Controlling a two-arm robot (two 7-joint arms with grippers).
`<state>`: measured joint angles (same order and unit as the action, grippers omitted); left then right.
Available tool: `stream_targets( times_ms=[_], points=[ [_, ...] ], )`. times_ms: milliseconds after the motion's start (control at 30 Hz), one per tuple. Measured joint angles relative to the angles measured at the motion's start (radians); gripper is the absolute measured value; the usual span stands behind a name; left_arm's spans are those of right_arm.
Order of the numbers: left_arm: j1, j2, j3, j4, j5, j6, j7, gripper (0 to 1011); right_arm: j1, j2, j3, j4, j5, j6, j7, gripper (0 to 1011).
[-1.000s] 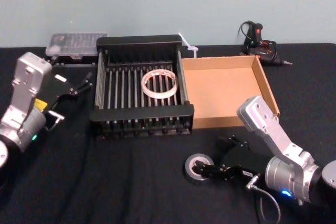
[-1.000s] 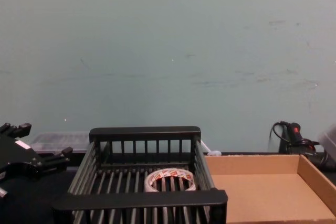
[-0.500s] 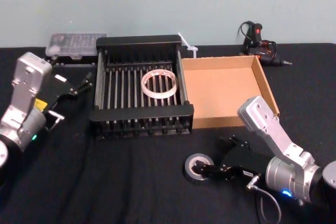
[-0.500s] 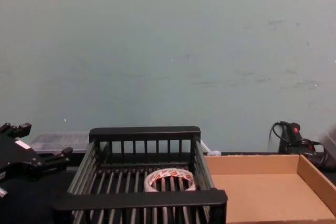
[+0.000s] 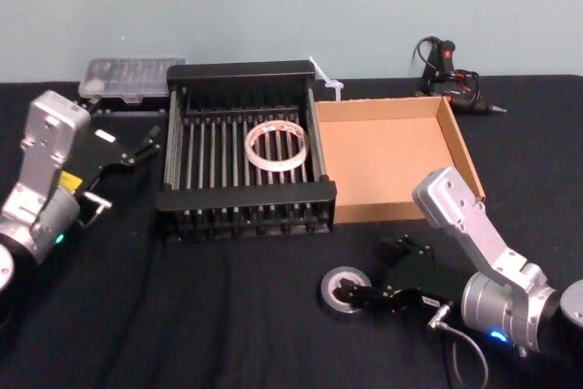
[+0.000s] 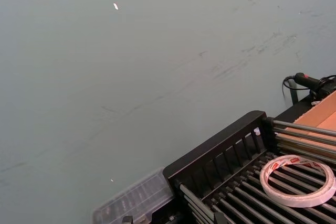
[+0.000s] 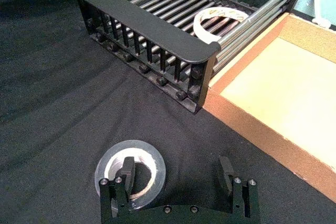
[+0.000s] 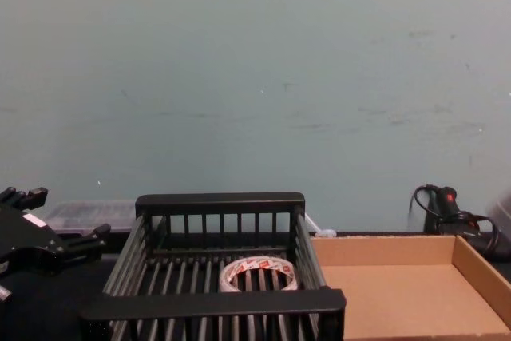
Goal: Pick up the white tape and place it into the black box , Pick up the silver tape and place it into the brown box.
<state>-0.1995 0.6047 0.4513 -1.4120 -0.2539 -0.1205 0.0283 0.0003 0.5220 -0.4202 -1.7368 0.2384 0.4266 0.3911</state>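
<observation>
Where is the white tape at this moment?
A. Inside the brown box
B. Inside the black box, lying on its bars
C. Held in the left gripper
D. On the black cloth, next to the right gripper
B: the white tape lies flat on the bars of the black box; the roll by the right gripper is the silver tape, on the cloth.

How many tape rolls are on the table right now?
2. The white tape lies flat inside the black box. The silver tape lies on the table in front of the brown box, with one finger of the right pincer in its hole.
</observation>
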Motion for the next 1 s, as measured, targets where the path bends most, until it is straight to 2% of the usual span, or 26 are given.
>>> stream_targets(
  times_ms=[1000],
  points=[
    [0.000,0.000,0.000,0.000,0.000,0.000,0.000,1002,-0.001,-0.013,0.005,0.010,0.002,0.007,0.005,1002]
  ],
)
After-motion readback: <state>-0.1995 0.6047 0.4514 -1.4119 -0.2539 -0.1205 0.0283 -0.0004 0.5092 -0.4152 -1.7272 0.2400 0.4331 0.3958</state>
